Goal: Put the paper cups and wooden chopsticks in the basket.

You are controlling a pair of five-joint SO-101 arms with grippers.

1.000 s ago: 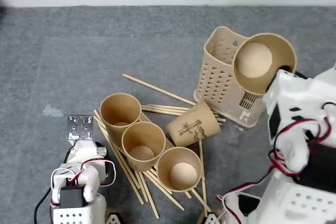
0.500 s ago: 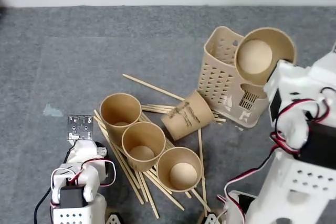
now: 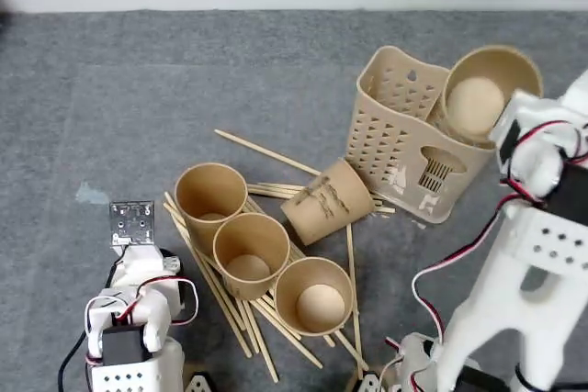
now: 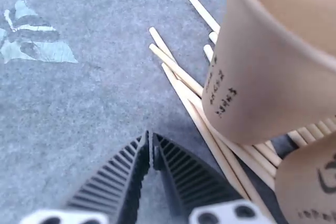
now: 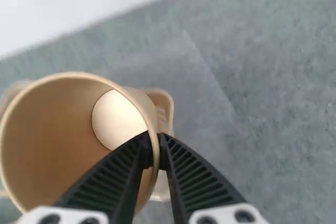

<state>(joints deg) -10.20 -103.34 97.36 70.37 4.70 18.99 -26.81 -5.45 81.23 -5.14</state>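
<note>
The right wrist view shows the right claw (image 5: pixel 155 141) clamped on the thin rim of a smooth tan paper cup (image 5: pixel 63 129), one ribbed finger inside and one outside. From the high view, that cup hangs tilted at the 3 o'clock edge of the beige perforated basket (image 3: pixel 395 135). The left claw (image 4: pixel 151 142) has its fingers together and empty over the grey, felt-like desk (image 3: pixel 138 89). Three upright cups (image 3: pixel 251 245) stand in a diagonal row on the scattered wooden chopsticks (image 3: pixel 276 158). A printed cup (image 3: pixel 326 204) lies on its side at the basket's 8 o'clock.
</note>
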